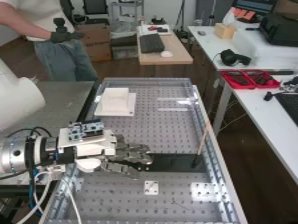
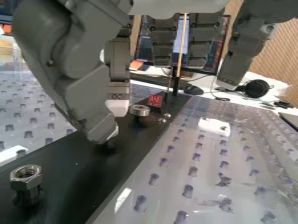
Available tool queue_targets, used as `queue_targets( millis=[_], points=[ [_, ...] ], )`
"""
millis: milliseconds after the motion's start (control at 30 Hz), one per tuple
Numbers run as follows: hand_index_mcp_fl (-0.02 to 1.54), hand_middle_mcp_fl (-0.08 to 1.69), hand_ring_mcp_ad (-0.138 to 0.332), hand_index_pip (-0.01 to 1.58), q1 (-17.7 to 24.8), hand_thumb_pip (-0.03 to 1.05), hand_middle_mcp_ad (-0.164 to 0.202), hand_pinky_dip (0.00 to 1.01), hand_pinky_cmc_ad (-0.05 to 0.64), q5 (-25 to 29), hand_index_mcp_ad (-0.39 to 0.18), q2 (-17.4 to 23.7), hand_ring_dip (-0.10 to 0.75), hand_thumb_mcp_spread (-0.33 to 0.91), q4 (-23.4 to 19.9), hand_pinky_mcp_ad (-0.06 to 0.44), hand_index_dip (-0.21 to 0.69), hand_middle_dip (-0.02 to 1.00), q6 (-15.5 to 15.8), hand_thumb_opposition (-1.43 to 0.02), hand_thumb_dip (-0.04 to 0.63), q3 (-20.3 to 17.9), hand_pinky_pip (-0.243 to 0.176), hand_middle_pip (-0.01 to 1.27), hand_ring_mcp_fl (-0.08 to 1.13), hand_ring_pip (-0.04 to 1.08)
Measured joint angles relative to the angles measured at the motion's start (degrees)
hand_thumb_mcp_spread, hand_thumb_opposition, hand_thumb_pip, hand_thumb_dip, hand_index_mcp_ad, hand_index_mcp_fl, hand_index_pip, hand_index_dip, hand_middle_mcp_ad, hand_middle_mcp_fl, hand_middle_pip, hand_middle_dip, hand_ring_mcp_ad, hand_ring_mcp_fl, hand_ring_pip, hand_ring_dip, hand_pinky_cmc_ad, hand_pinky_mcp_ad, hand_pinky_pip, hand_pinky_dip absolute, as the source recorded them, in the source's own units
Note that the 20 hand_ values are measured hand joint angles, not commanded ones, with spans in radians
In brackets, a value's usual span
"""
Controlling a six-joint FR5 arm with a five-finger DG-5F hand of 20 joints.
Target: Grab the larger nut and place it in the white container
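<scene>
1 hand (image 1: 135,151), fingers wide | 1 hex nut (image 2: 26,177) | 1 metal ring (image 2: 140,110) | 1 white container (image 1: 116,98)

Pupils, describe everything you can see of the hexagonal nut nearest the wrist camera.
The nut is silver-grey and shiny, apparently metal, with flat sides and a round hole whose inner wall looks threaded. Its hole faces up, and it sits above the glossy black strip. The dark shape directly beneath it may be a support or a reflection; I cannot tell which. The hand is apart from it.
</scene>
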State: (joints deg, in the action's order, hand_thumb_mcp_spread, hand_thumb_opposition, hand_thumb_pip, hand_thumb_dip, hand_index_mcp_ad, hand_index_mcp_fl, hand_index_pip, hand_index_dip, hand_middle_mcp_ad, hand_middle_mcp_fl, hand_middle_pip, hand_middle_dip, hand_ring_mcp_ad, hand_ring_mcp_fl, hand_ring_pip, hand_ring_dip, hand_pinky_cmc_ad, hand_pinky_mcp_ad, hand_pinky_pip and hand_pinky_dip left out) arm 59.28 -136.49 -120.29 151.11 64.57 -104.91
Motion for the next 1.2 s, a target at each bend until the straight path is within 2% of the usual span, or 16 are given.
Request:
queue_targets(
  millis=[667, 800, 1200],
  points=[
    [0.00, -0.01, 0.155, 1.55, -0.07, 0.80, 0.075, 0.63, 0.379, 0.03, -0.202, -1.00, 0.162, 0.34, 0.24, 0.309, 0.079, 0.22, -0.24, -0.91, 0.188, 0.25, -0.091, 0.12, 0.01, 0.13],
    [0.00, -0.01, 0.155, 1.55, -0.05, 0.81, 0.075, 0.63, 0.379, -0.09, -0.206, -1.30, 0.162, 0.34, 0.16, 0.309, 0.045, 0.22, -0.48, -0.91, 0.188, 0.34, -0.094, 0.12, 0.01, 0.15],
    [0.16, -0.01, 0.159, 1.54, 0.13, 0.81, 0.075, 0.63, 0.379, -0.50, -0.190, -1.75, 0.152, 0.34, 0.43, 0.309, 0.003, 0.19, -0.85, -0.91, 0.190, 0.92, -0.094, 0.12, 0.00, 0.17]
  ],
)
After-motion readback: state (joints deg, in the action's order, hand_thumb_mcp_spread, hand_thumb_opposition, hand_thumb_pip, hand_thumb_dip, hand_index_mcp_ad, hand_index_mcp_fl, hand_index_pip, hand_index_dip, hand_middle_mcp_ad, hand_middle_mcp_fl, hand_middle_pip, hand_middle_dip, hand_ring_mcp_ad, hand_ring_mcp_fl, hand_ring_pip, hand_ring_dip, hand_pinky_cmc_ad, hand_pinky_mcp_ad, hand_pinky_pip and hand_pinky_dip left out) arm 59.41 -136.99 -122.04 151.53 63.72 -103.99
